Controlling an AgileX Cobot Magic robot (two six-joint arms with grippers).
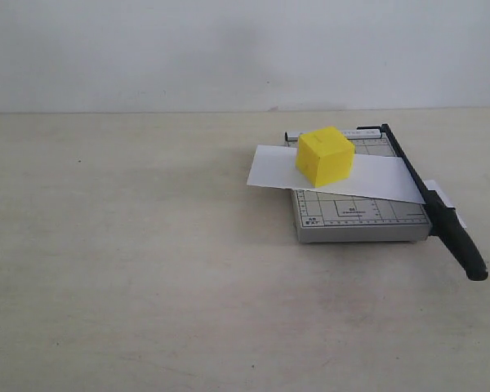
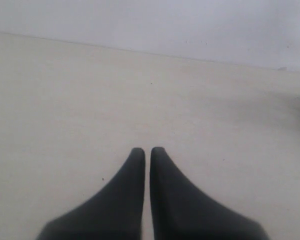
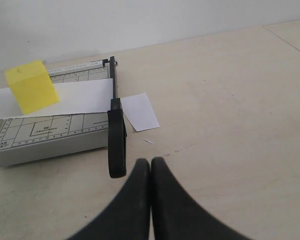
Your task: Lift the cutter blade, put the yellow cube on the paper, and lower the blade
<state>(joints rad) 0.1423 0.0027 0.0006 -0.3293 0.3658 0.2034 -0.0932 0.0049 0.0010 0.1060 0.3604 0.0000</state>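
The pale worktop [image 1: 147, 286] carries everything, and the grey gridded base [image 1: 359, 216] sits right of centre. Across it lies the paper [image 1: 269, 167], its long axis running left to right and overhanging the base's left edge. That way it meets the cutting edge at a slant. The blade [image 1: 453, 229] is down along the base's right edge. Its long axis runs from the hinge at the far end to the thick handle, which points near and slightly right, past the base's near edge. A white piece [image 3: 140, 111] shows just right of the blade; I cannot tell whether it is severed. The cube [image 1: 325, 155] rests on the paper over the far half of the base, well left of the blade, probably as a weight to keep the sheet flat. All three steps look done. The left gripper [image 2: 147, 150] is clenched and empty over bare worktop. The right gripper [image 3: 150, 161] is likewise clenched on nothing, just near of the handle.
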